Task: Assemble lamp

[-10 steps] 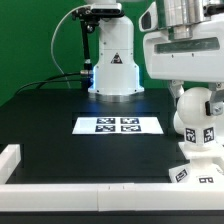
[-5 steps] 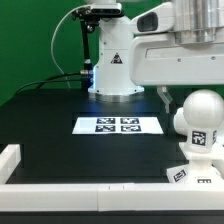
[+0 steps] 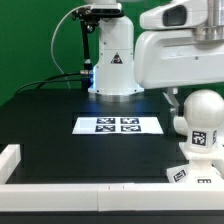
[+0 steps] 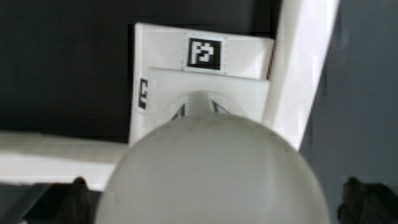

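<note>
Smooth round-headed white plastic bulb atop flared square base

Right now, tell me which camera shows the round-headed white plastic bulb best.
The exterior view: the round-headed white plastic bulb stands sharp, head and tag showing, on the flared square white plastic base. The wrist view looks down on it from close by, so its blurred rounded head shows in front of the tagged base.
</note>
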Robot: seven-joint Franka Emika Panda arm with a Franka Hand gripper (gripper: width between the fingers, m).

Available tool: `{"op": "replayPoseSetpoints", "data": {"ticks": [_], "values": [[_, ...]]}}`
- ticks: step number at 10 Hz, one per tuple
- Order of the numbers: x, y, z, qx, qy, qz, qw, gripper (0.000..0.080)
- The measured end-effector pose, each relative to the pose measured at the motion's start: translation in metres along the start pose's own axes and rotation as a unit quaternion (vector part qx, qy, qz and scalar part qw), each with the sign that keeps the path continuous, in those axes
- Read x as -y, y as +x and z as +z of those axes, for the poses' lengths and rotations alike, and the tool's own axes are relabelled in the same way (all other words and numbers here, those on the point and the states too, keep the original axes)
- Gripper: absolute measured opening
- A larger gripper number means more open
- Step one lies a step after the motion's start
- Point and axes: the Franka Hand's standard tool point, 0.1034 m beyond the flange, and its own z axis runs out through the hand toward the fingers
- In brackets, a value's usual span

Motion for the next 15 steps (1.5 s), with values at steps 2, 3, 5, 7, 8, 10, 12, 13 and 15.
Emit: {"op": "replayPoseSetpoints", "data": {"ticks": [2, 3, 5, 7, 8, 10, 12, 13, 15], "values": [[-0.001, 0.0013, 0.0023, -0.012, -0.003, -0.019, 1.0, 0.0698], [-0.0013, 0.0013, 0.0024, -0.012, -0.003, -0.018, 1.0, 0.0568], [-0.0011, 0.0014, 0.0024, -0.012, -0.002, 0.044, 0.999, 0.0574], [0.0018, 0.0031, 0.002, -0.018, -0.001, 0.148, 0.989, 0.0574], [0.003, 0.0034, 0.0019, -0.027, -0.002, 0.224, 0.974, 0.0574], [0.0023, 0.0021, 0.0025, -0.027, 0.0, 0.36, 0.933, 0.0574], [-0.0016, 0.0029, 0.003, -0.033, 0.027, 0.508, 0.86, 0.0574], [-0.0029, 0.0028, 0.0031, -0.027, 0.046, 0.568, 0.821, 0.0576], [-0.0031, 0.0026, 0.0031, -0.021, 0.056, 0.609, 0.791, 0.0576]]}}
